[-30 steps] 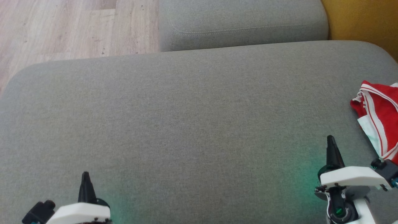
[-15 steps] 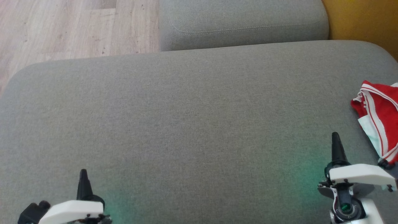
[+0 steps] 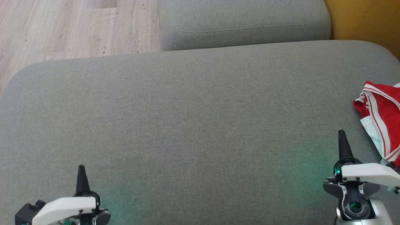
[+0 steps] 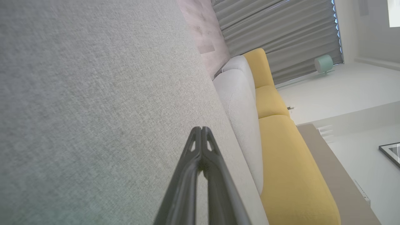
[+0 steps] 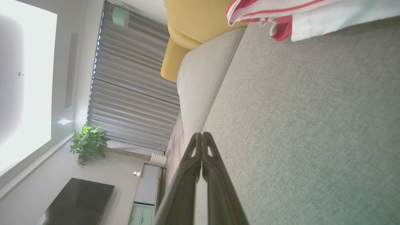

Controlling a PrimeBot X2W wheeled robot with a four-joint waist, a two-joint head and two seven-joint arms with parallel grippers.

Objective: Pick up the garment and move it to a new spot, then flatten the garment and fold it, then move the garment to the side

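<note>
Jaws: pressed together, empty, on both left gripper [image 3: 82,170] and right gripper [image 3: 341,135]
Garment [image 3: 379,112]: red with white stripes, bunched at the grey sofa cushion's [image 3: 200,118] right edge, just right of the right gripper, well apart from the left gripper

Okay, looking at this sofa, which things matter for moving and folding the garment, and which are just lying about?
For the job:
garment
seat cushion, the work surface
left end effector, shut
right end effector, shut

Just there:
back cushion
yellow sofa
floor
plant
curtain
</note>
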